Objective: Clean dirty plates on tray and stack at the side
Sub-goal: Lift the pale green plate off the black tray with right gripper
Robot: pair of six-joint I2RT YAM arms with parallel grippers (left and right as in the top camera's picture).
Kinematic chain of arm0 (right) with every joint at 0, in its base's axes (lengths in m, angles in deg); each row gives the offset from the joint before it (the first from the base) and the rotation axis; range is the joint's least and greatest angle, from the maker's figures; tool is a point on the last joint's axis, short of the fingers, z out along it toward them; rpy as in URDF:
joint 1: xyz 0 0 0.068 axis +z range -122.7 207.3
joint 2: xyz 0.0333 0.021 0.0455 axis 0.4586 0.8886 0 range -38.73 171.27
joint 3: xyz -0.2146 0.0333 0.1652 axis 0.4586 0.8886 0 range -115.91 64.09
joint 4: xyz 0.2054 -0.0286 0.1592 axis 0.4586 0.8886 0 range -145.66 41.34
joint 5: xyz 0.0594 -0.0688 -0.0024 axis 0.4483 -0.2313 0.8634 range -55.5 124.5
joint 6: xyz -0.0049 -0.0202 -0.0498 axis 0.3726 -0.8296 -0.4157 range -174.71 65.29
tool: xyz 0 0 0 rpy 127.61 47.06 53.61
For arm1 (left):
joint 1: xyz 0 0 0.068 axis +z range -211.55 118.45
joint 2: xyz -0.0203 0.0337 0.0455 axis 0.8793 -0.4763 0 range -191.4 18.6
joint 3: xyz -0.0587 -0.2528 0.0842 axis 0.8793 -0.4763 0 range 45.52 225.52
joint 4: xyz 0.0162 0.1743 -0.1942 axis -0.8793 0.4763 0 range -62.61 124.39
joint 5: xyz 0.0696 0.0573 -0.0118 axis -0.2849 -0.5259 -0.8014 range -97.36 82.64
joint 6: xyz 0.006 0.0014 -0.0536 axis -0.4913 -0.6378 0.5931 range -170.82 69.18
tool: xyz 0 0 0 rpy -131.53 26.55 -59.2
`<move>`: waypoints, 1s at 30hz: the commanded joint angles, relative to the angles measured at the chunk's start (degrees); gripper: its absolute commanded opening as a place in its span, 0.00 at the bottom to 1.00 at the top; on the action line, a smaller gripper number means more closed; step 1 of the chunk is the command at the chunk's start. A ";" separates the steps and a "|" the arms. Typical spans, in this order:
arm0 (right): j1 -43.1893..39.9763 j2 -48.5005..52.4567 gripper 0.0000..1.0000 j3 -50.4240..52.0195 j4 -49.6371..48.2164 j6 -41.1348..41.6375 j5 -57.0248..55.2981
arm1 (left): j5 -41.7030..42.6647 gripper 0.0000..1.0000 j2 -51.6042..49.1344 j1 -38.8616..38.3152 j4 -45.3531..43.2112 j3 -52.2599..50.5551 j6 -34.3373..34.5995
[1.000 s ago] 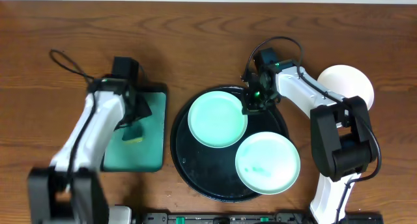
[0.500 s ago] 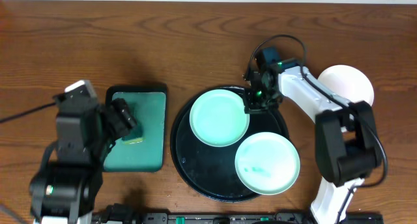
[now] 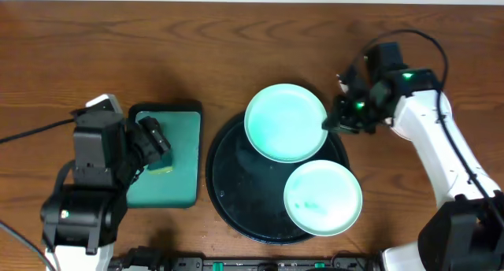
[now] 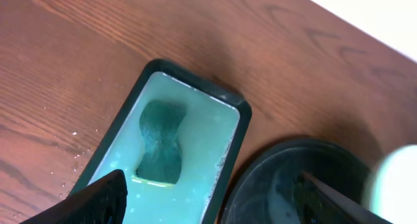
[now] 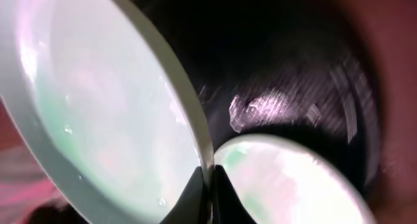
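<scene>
Item: plate-cleaning job, one moment, seen from above the table [image 3: 236, 35]

Step in hand (my reading): one plate is lifted off the tray for carrying. Whether it goes to the wash or the stack, I cannot tell.

- Mint plate [image 3: 285, 123]: raised over the far rim of the black tray [image 3: 228, 200], partly overhanging the bare wood. Its face looks free of smears, with a few drops showing in the right wrist view.
- Right gripper [image 3: 334, 123]: clenched on that plate's right-hand rim, fingertips pinched onto the thin edge. Nothing else supports the plate.
- Second mint plate [image 3: 323, 197]: flat on the near right of the tray, with a teal smear left of centre. It sits apart from the held one.
- Left gripper [image 4: 208, 208]: fingers spread wide, empty, hanging above the green tray [image 4: 240, 116], where a sponge [image 4: 159, 142] lies in pale liquid.

Handling notes (judgement):
- A one-sided rim pinch lets the plate sag or swivel, so travel should be slow and level.
- A wet rim may slip, so the squeeze wants to be firm.
- The plate should pass clear above the tray's raised rim and the smeared plate.

Pose:
- Right arm: comes up from the near right corner, with the wrist turned leftward so the fingers meet the plate edge-on.
- Left arm: drawn back at the near left, with the wrist tipped down toward the sponge
</scene>
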 commanded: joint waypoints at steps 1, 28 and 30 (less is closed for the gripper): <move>-5.27 -0.46 0.01 -0.68 5.46 -5.35 20.04 | 0.98 0.82 -1.92 -0.20 0.11 0.07 0.37; 18.40 -1.57 0.02 -0.74 -13.79 -16.11 -29.22 | 3.72 0.82 -6.03 -0.17 -0.09 0.04 -0.35; 21.81 -1.75 0.01 -0.74 -13.25 -15.65 -36.54 | 3.69 0.82 -6.03 -0.17 -0.09 0.07 -0.35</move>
